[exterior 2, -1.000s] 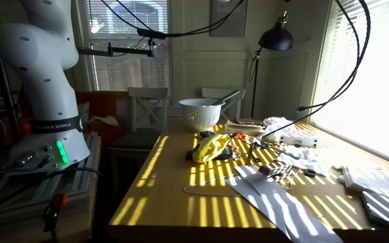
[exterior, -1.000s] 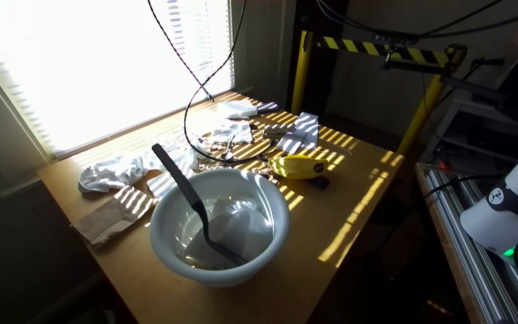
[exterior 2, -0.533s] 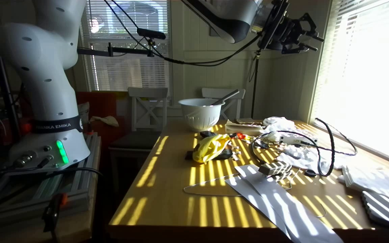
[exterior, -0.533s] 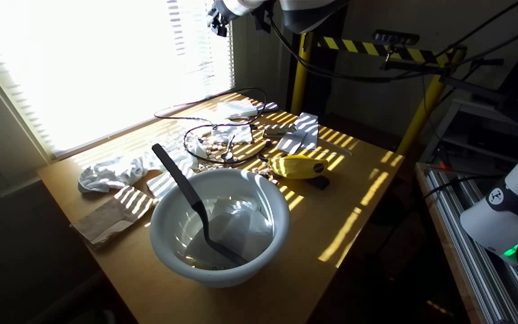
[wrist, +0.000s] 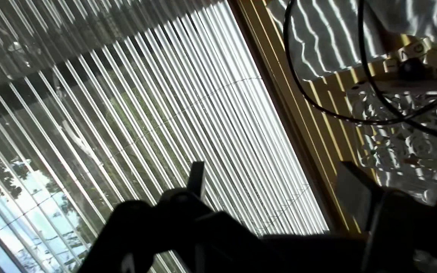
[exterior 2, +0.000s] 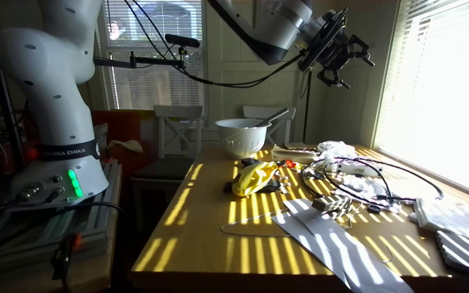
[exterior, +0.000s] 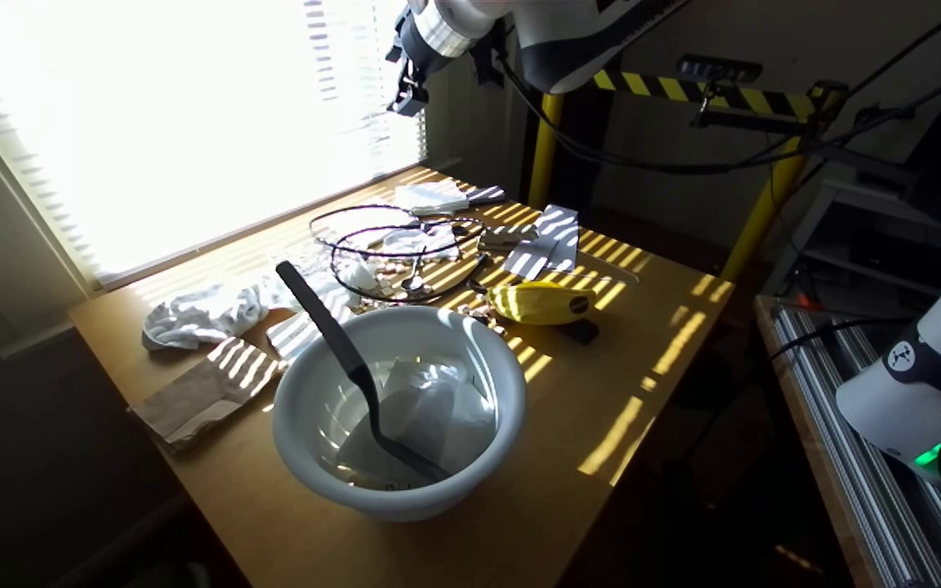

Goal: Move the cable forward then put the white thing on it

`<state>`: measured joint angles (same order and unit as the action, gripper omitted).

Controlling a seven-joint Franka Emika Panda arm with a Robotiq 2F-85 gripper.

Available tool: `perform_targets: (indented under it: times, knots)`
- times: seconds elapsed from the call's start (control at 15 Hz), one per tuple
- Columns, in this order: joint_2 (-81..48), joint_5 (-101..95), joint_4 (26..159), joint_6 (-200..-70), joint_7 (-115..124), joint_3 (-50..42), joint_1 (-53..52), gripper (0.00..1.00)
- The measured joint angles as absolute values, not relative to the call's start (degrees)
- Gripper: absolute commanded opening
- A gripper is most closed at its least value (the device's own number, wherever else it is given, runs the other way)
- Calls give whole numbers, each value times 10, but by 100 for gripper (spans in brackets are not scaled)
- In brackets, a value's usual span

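Note:
The black cable (wrist: pixel 336 115) lies in loose, overlapping loops among the clutter near the window. In an exterior view, the cable (exterior 2: pixel 438 189) reaches over to the folded white napkins. My gripper (exterior 2: pixel 358 74) hangs well above the table and the loops, tilted towards the window. In the wrist view the gripper (wrist: pixel 273 174) stands wide open, with only the blinds and table edge showing between its fingers. Several white things lie around the cable: a white bar (exterior 2: pixel 360 170) with dark dots, crumpled white plastic (exterior: pixel 209 314) and the napkins (exterior 2: pixel 450 217). Which one is the white thing I cannot tell.
A white bowl (exterior: pixel 295 445) with a black-handled spatula (exterior: pixel 319 314) stands at one end of the table. Near the cable are a yellow bag (exterior 2: pixel 255 179), a striped block (exterior 2: pixel 332 203) and white paper sheets (exterior 2: pixel 336 252). Window blinds (wrist: pixel 146 94) rise beside the table edge.
The cable hung from above a second ago; it has dropped into loops on the table. My gripper has come down into both exterior views, and its fingers have spread apart.

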<state>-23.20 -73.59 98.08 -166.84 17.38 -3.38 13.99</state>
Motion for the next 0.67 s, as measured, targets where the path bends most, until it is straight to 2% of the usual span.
perform_targets:
  times: [0.67]
  knots:
    - [-234, -702, 1007, -1671, 122, -27, 133, 100]
